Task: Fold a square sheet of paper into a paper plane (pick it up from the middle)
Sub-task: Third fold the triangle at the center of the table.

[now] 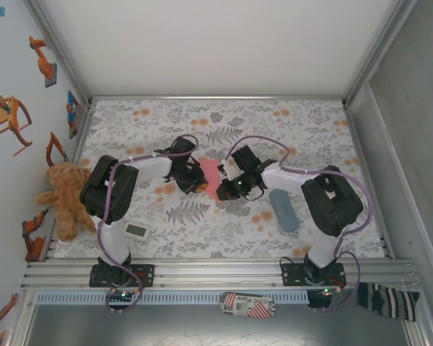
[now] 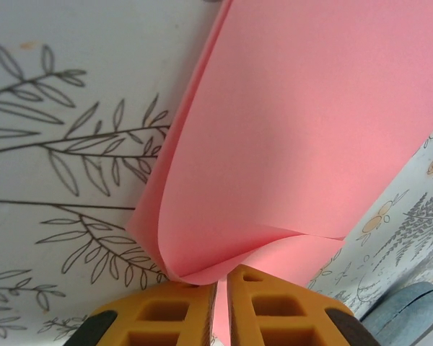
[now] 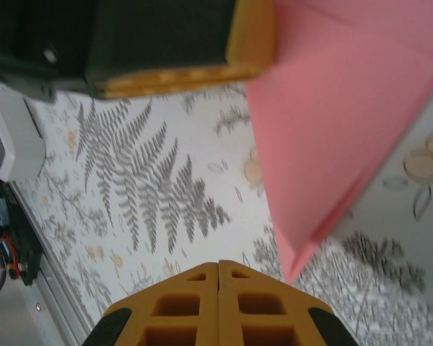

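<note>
Nearest the arm bases, a small white device (image 1: 137,231) lies by the left arm and a grey-blue pouch (image 1: 283,209) lies by the right arm, both well apart from the work. Past them, at mid-table (image 1: 310,122), the two grippers meet at the pink paper (image 1: 211,179). The left gripper (image 2: 222,285) has its pads pressed almost together, with an edge of the paper pinched between them. The sheet curls away from that pinch in two layers, so it looks raised off the cloth rather than flat, probably to leave the loose part free for working. The right gripper (image 3: 218,268) is fully closed and holds nothing. In its own view the paper's pointed corner hangs just beyond its tips. Closed fingers make a blunt tool, so I judge it is placed to press or run a crease while the left one anchors the sheet. Farther off, the floral cloth runs on to the back wall.
</note>
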{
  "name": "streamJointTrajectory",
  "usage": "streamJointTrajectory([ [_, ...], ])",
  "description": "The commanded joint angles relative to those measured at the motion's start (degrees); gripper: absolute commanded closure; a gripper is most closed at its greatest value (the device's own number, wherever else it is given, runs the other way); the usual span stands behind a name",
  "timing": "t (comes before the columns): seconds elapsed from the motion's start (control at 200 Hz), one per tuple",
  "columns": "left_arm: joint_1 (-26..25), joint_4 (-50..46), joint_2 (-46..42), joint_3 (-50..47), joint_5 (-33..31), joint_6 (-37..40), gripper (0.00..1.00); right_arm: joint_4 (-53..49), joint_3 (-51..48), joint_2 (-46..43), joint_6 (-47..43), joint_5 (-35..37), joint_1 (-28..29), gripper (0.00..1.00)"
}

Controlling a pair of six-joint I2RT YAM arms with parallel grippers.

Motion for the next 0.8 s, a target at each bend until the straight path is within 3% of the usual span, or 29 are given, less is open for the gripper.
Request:
streamJointTrajectory([
  [0.0, -0.49, -3.30, 5.21, -2.37, -7.22, 0.43, 0.84, 0.46, 3.18, 3.24, 1.22, 1.93, 1.04, 1.00],
  [0.596, -0.07, -3.74, 4.18, -2.05, -7.13, 1.81, 0.84, -1.15, 3.81, 8.00, 1.76, 6.70, 1.01, 1.00],
  [0.796, 0.42, 0.98, -0.68, 2.03, -3.81, 10.48, 0.82, -2.53, 3.27, 9.02, 1.71, 6.65, 0.93, 1.00],
])
